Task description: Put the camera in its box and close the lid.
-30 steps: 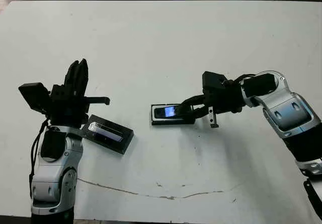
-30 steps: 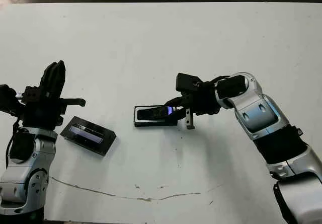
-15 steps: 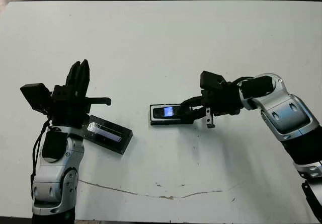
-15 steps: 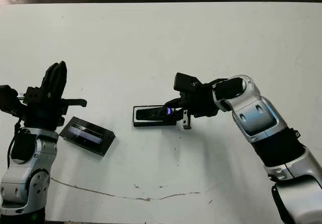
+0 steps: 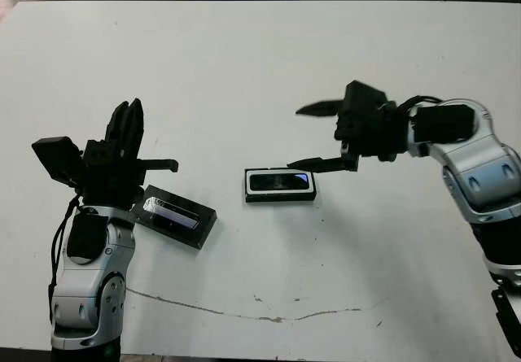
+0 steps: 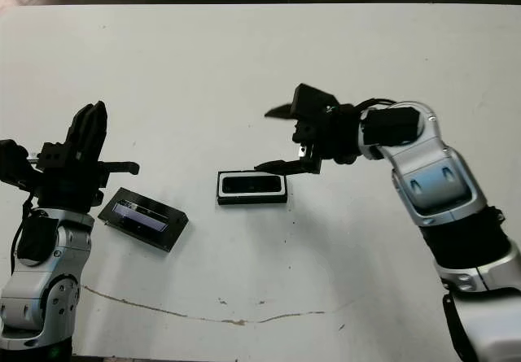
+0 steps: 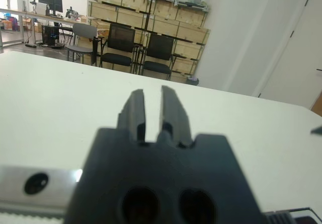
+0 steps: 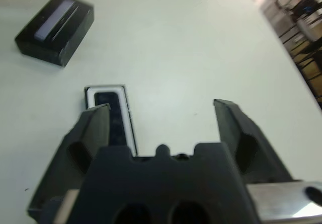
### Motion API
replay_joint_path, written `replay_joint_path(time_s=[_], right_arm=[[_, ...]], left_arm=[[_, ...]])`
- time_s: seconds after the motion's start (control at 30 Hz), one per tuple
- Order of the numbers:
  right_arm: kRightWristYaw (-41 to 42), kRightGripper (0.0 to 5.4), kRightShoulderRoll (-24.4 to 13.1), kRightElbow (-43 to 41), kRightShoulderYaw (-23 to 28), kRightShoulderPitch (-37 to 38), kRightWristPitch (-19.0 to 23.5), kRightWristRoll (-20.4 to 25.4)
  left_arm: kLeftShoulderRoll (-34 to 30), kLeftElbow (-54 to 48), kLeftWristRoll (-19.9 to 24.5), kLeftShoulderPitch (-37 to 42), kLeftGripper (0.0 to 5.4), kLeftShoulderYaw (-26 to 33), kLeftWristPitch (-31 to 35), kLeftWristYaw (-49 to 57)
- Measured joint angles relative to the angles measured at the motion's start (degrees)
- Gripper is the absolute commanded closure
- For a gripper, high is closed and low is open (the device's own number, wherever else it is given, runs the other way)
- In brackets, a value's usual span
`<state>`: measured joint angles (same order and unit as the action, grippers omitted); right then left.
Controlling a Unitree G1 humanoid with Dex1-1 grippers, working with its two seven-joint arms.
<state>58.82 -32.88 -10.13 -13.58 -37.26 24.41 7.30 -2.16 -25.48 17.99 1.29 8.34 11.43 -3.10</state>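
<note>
White table with a thin crack line near its front edge. Slim black bar camera lies flat inside the small black white-lined tray box at table centre. Flat black slab lid with shiny greyish panel lies well apart toward the robot's left, box uncovered. Right gripper hangs just beside the box's right end, 2 fingers spread wide, holding nothing. Left gripper raised beside the lid, fingers nearly together with a narrow gap, empty.
</note>
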Motion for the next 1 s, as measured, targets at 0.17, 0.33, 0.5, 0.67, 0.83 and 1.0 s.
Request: replay_joint_path(time_s=[0.17,0.33,0.5,0.67,0.83,1.0], right_arm=[[-5.2,0.03,2.7,-3.0,5.8,2.4,3.6,5.9],[-19.1,0.42,9.1,-9.1,11.2,9.5,5.2,8.1],[-27.4,1.54,11.7,-12.0,12.5,16.1,3.2,6.2],[-25.3,2.70,9.2,-11.4,13.7,19.7,0.7,7.0],[-23.2,3.77,7.5,-10.7,13.9,20.2,0.7,8.9],[-22.2,4.92,7.3,-9.6,14.0,20.5,0.7,10.5]], left_arm=[[0.0,0.0,0.0,0.0,5.40,0.0,0.0,0.0],[0.0,-0.1,-0.2,0.0,5.40,0.0,0.0,0.1],[-0.5,-0.3,-0.2,0.0,5.40,0.5,0.0,-0.3],[-12.3,2.0,-2.5,2.0,5.40,3.0,-2.8,-9.8],[-33.4,5.2,0.6,8.2,5.40,4.3,-1.4,-32.2],[-48.3,2.0,0.9,14.4,5.40,-0.3,7.1,-45.8]])
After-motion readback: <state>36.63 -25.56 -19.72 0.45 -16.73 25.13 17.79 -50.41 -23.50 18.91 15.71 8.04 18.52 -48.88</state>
